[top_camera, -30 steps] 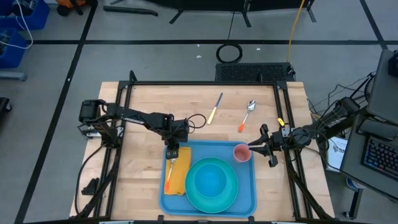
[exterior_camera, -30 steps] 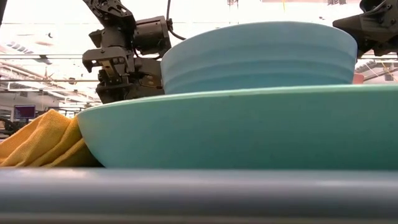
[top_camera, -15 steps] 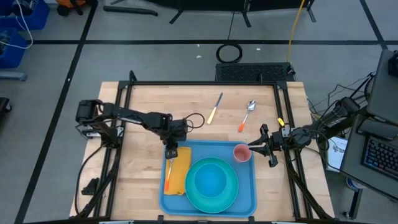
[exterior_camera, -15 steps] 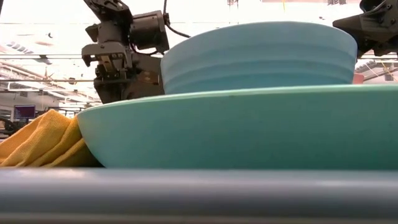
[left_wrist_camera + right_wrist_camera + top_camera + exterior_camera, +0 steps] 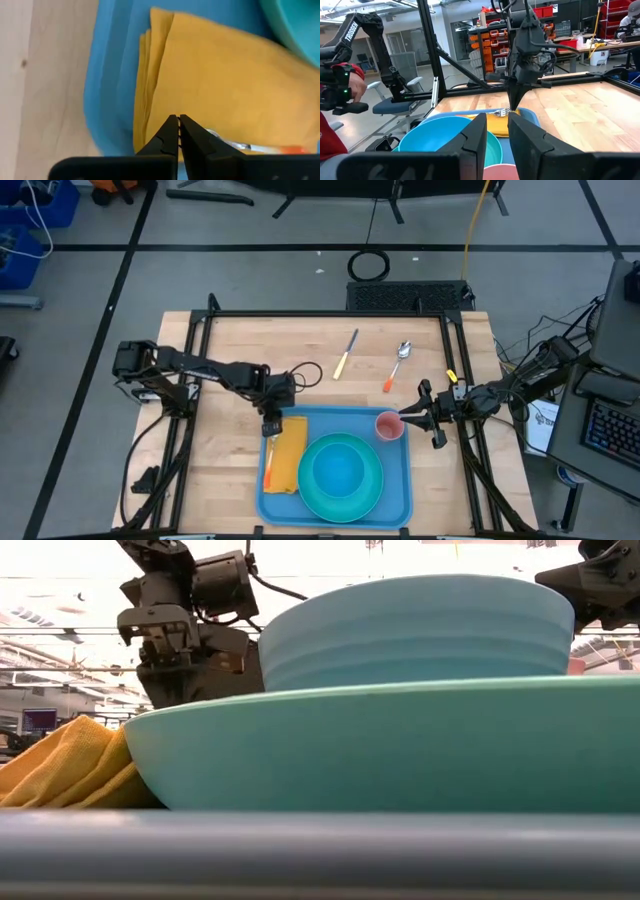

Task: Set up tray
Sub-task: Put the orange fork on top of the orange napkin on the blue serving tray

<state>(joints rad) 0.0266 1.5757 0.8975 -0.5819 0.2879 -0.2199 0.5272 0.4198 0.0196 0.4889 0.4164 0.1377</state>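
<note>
On the near middle of the wooden table [image 5: 230, 345] we are seeing the blue tray [image 5: 395, 502] lying flat, carrying a turquoise plate [image 5: 341, 475] with a bowl, a folded yellow napkin [image 5: 289, 455] with a fork on it at its left, and a pink cup [image 5: 389, 425] at its far right corner. Our left gripper [image 5: 271, 426] is hovering with fingers pressed together over the napkin's far end. Our right gripper [image 5: 407, 418] is hovering above the cup's rim, jaws narrow.
</note>
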